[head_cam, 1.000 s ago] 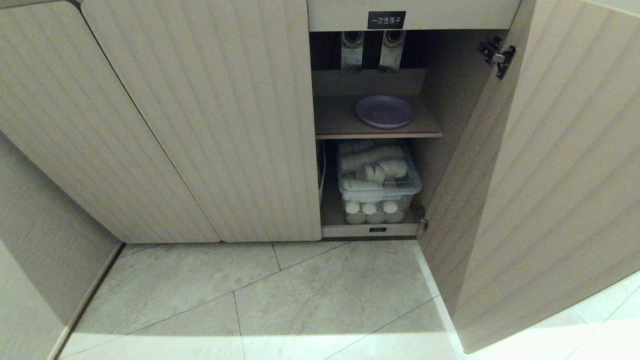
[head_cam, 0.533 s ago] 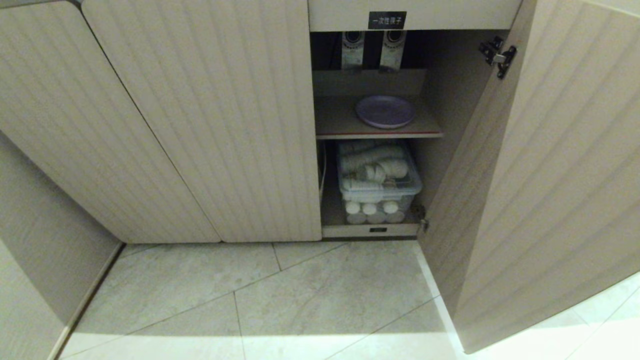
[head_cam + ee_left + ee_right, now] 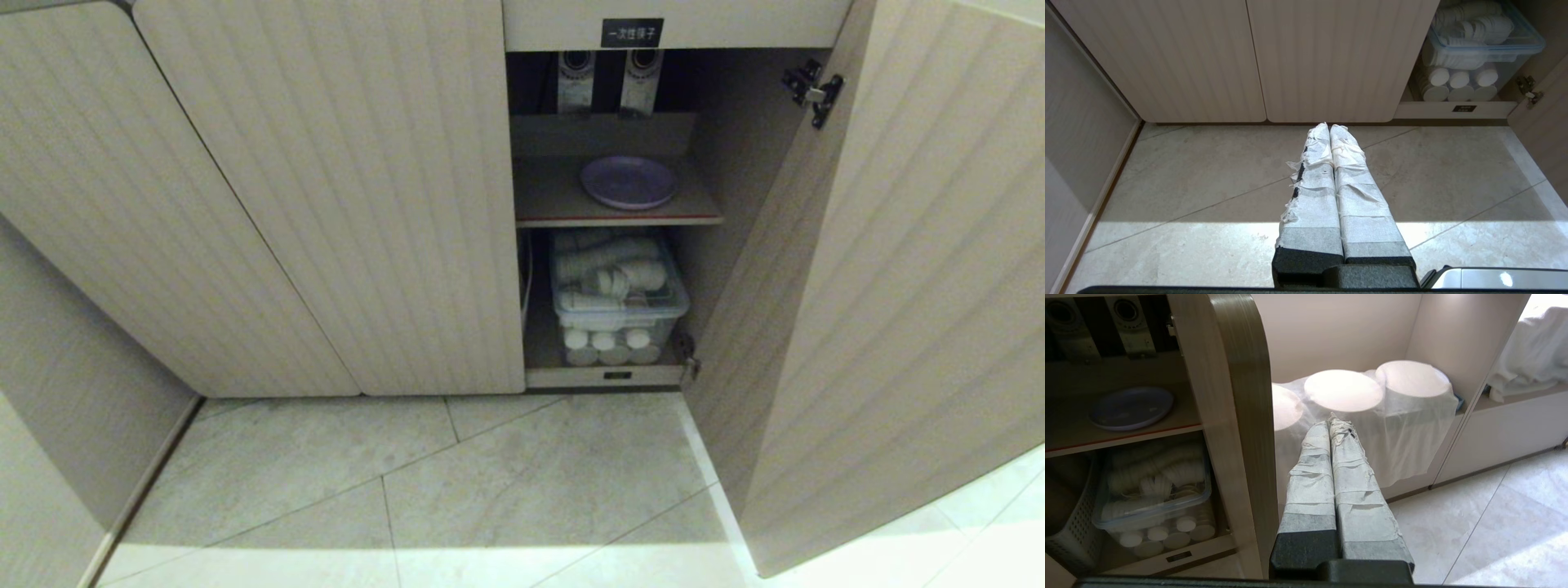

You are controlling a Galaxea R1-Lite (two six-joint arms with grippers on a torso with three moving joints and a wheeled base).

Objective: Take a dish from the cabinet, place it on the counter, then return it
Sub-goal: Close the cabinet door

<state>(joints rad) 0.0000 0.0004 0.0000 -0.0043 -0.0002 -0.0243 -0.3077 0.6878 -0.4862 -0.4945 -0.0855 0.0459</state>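
Left gripper taped fingers pressed together, empty, over mottled stone floor tile, right gripper likewise closed, empty, beside ribbed open door, round lavender dish lying flat on cabinet inner shelf, above clear plastic bin.

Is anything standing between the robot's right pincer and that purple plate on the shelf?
Yes. In the right wrist view the edge of the open cabinet door stands between the shut right pincer and the purple plate. The plate lies alone on the upper shelf, with nothing in front of it.
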